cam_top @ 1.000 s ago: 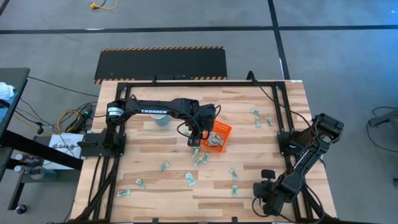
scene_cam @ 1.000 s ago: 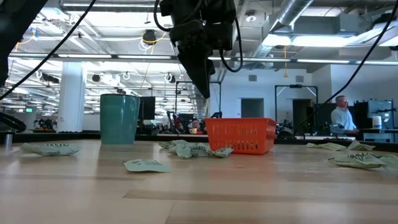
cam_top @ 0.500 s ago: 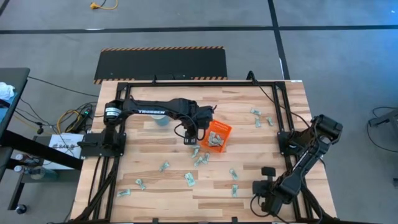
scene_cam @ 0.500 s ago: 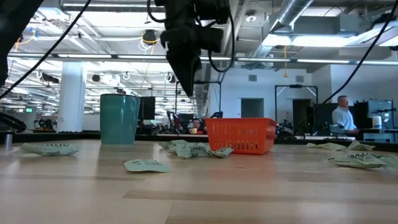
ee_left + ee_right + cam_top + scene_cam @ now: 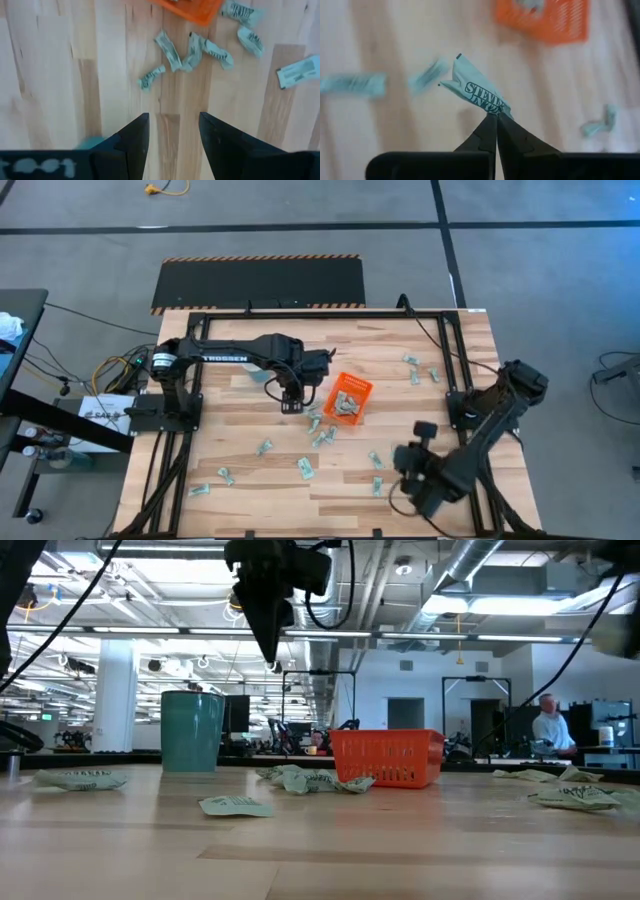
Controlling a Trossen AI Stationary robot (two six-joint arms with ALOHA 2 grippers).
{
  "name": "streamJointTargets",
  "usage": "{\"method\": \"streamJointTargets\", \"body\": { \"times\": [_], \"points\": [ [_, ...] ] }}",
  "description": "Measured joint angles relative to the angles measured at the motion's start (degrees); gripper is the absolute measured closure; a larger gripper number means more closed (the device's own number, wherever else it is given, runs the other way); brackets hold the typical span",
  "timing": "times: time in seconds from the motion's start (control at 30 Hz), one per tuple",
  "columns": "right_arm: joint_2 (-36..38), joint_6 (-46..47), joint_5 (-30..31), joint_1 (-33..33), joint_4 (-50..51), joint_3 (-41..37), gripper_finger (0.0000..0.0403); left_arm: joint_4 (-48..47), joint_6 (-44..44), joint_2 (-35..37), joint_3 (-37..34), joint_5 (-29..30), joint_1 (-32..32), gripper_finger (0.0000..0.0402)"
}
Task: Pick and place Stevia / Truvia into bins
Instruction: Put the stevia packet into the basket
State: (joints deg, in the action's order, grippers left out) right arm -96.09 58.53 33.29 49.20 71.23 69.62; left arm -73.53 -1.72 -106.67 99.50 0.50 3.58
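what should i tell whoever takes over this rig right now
Right gripper: fingers shut on a Stevia sachet, lifted near the table's front right, not yet at the orange bin.
Left gripper: open, empty, above the table just left of the bin, near the mug.
Done: some sachets lie in the bin.
Left: drop the held sachet in, then collect the loose sachets scattered on the table.
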Motion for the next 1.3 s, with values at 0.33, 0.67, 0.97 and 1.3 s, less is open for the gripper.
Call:
{"method": "streamJointTargets", "body": {
  "times": [0.33,0.67,0.97,1.3],
  "points": [
    [10.33,-28.96,2.94,-18.53,-11.65,0.07,0.0403,-1.87,1.26,0.71,-5.35,0.39,-0.68,0.0239],
    [13.19,-48.79,-13.74,-35.53,-28.21,-3.41,0.0403,-0.09,6.96,3.25,-14.88,10.81,-1.45,0.0239],
    [10.21,-55.64,-23.02,-44.60,-34.34,-5.57,0.0403,10.88,11.79,11.45,-27.99,12.70,-3.58,0.0239],
    [6.53,-56.18,-26.16,-48.58,-37.47,-5.50,0.0330,27.35,14.87,19.73,-42.23,7.30,-8.95,0.0239]
  ]
}}
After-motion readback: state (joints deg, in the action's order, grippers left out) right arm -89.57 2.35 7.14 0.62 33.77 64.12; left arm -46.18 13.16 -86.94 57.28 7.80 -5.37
